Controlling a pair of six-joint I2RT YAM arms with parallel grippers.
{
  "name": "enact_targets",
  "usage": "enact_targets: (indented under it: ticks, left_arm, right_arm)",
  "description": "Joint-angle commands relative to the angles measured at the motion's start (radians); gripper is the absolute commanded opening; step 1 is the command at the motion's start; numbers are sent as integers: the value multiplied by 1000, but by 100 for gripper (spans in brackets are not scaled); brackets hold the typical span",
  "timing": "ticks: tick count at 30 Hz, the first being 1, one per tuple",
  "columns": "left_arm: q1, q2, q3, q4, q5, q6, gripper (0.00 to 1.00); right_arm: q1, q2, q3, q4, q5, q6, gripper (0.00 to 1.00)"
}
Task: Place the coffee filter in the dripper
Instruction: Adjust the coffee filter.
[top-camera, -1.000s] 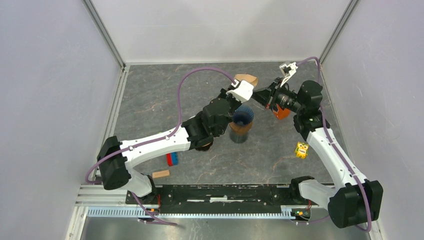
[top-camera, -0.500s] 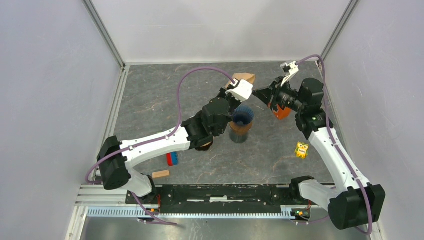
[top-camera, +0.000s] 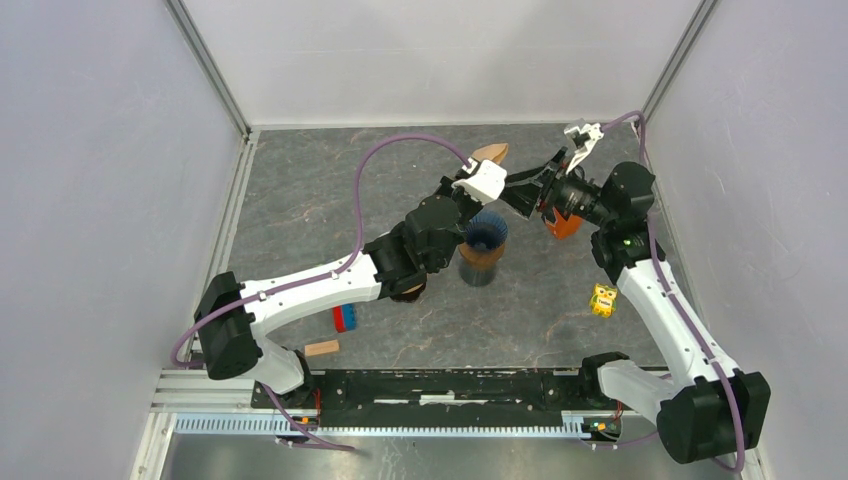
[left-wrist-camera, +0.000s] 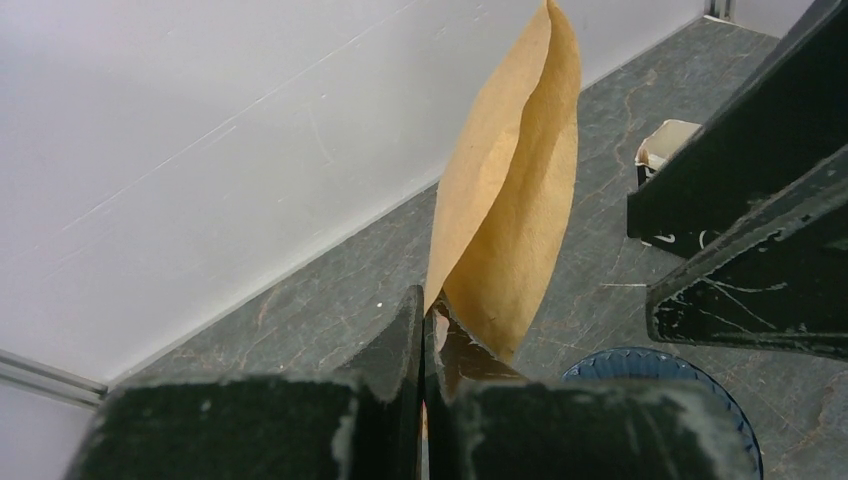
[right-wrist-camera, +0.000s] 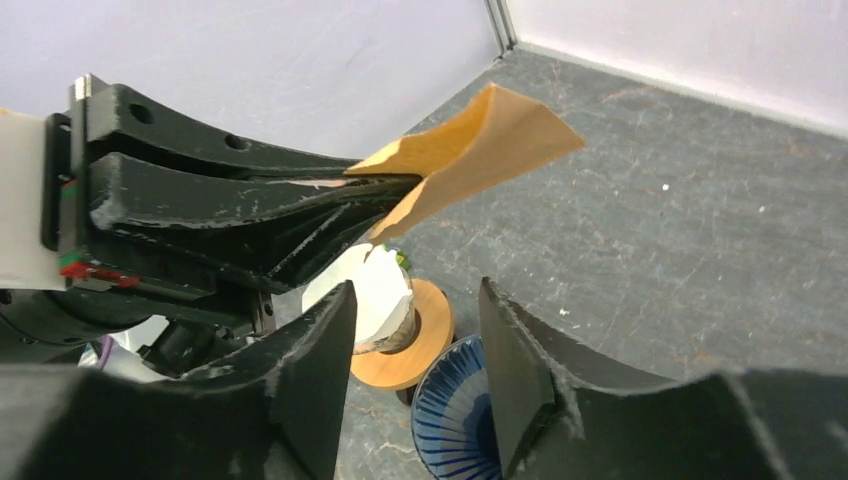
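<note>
Edges: white walls (top-camera: 120, 200) close the table (top-camera: 300, 200) on the left, back and right; both grippers sit near the back wall, and the right arm's elbow is near the right wall.
Room: the arms and things crowd the middle and right; the left wall is well apart from both grippers.
Surface: dark grey, stone-patterned and flat.
Scattered things: a yellow thing (top-camera: 602, 299) lies beside the right forearm, and a wooden block (top-camera: 321, 348) lies near the left arm's base.
Left gripper (left-wrist-camera: 423, 330): clenched on the lower edge of the coffee filter (left-wrist-camera: 510, 210), holding it in the air.
Filter: brown paper, partly open, its free end pointing up and away from the fingers.
Right gripper (right-wrist-camera: 412, 335): jaws parted with nothing between them; the filter hangs just beyond and above the gap, apart from both fingers.
Dripper (top-camera: 486, 232): blue and ribbed, upright on a brown stand (top-camera: 480, 265), below both grippers and well under the filter.
</note>
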Motion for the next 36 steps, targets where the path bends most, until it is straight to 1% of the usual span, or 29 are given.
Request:
enact_targets:
  ticks: [1, 4, 14, 23, 32, 36]
  left_arm:
    - [0, 3, 10, 25, -7, -5, 2]
    - [-1, 3, 10, 26, -5, -5, 2]
    - [-7, 6, 6, 25, -1, 1, 2]
    - [-19, 14, 11, 26, -1, 6, 2]
    - [-29, 13, 11, 26, 2, 13, 2]
    - [-32, 11, 9, 26, 7, 19, 2]
  right_arm:
    - [-4, -18, 6, 109, -44, 75, 60]
    - [-6, -11, 12, 132, -47, 109, 65]
    - [-5, 35, 26, 203, -45, 185, 65]
    - [-5, 56, 36, 207, -36, 198, 63]
    - [-5, 78, 48, 186, -22, 185, 58]
    - [-5, 89, 54, 179, -18, 182, 57]
